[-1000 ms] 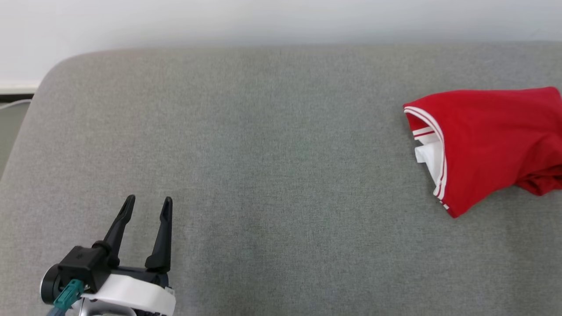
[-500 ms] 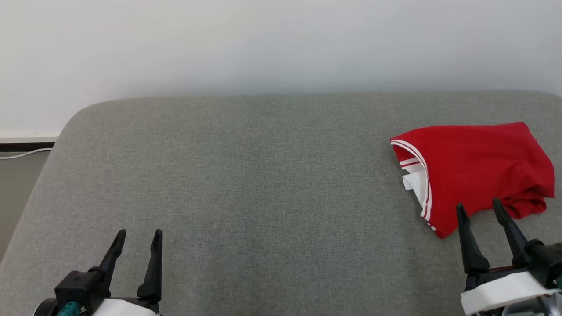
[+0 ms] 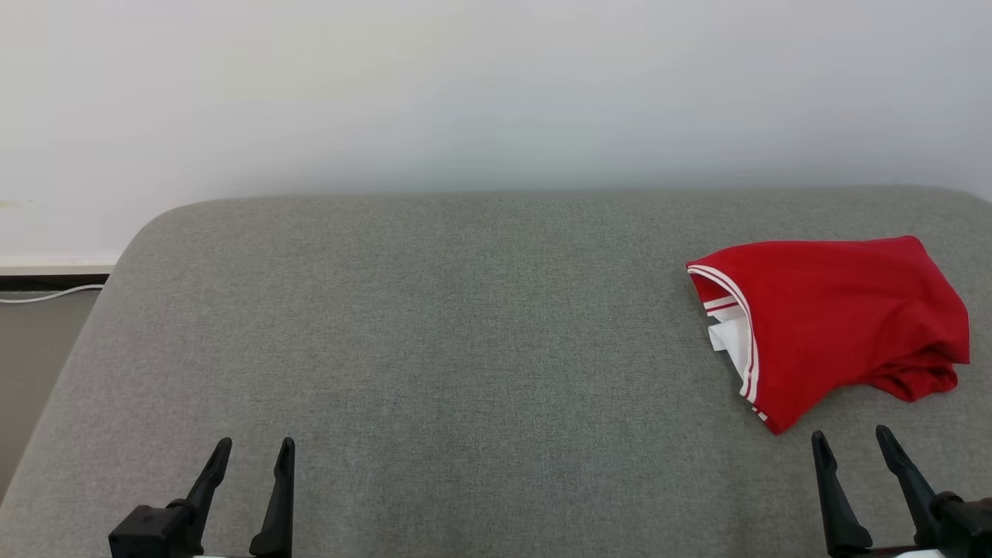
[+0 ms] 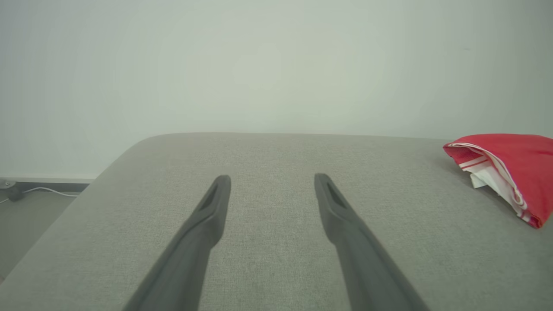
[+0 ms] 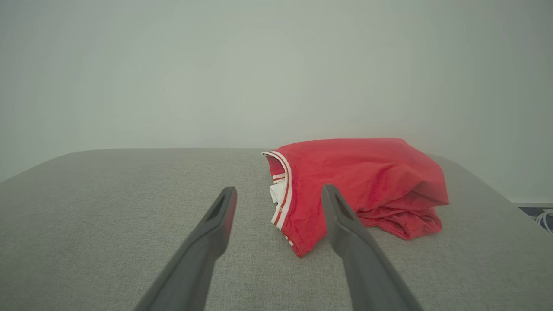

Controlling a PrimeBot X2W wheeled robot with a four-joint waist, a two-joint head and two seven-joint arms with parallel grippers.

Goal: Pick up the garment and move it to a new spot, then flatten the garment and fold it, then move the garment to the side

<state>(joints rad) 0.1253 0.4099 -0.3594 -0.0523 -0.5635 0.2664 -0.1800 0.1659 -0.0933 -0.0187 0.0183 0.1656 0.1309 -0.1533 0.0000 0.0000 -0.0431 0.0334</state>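
Red garment lies bunched on the grey couch, right side. Left gripper and right gripper both wide open, empty, hovering near the front edge.

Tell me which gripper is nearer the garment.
The right gripper: it stands open just short of the red garment, not touching it. The left gripper, also open, sits far across the grey surface.
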